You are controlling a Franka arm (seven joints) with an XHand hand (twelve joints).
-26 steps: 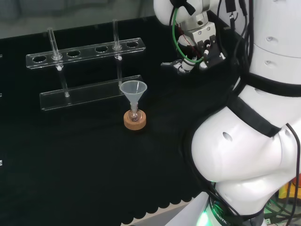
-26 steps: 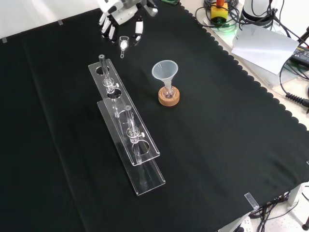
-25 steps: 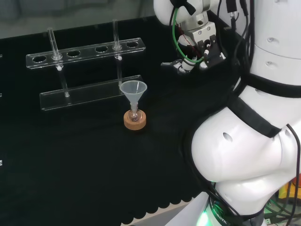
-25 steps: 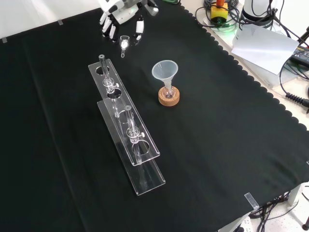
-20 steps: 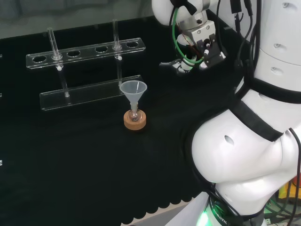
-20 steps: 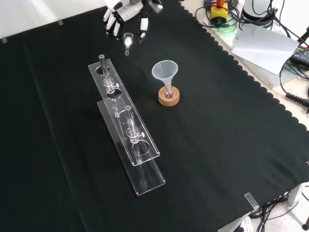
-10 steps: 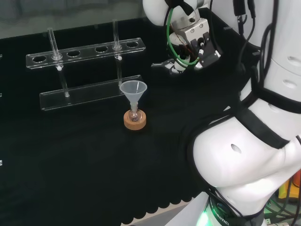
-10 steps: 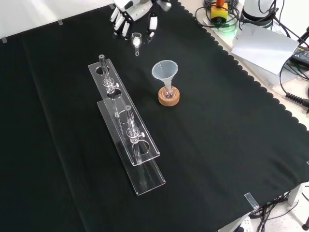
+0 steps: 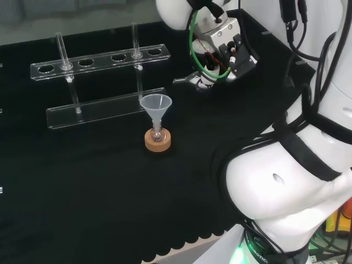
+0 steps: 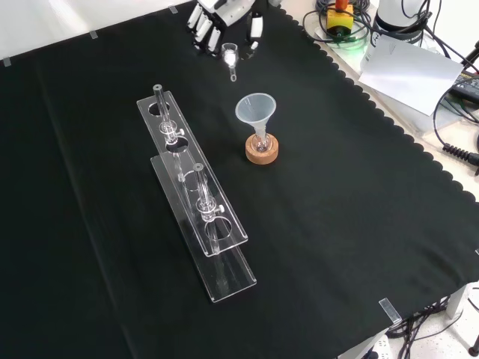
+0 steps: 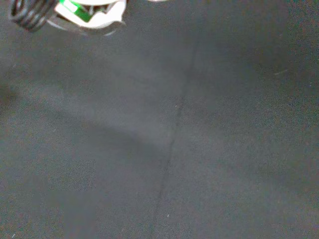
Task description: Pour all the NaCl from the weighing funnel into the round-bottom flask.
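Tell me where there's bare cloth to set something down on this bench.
In the front view, the widest bare cloth runs from the cork stand to the scalloped edge. Another wide patch lies left of the tube rack. It is tighter at the top, where the hand carries the weighing funnel near the plastic funnel.

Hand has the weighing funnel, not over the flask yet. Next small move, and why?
Probably carry the weighing funnel on toward the plastic funnel until its spout sits over that mouth, before tipping. In the front view the hand holds it up and to the left of the funnel seated in the round-bottom flask on its cork ring, so pouring now would likely spill on the cloth.
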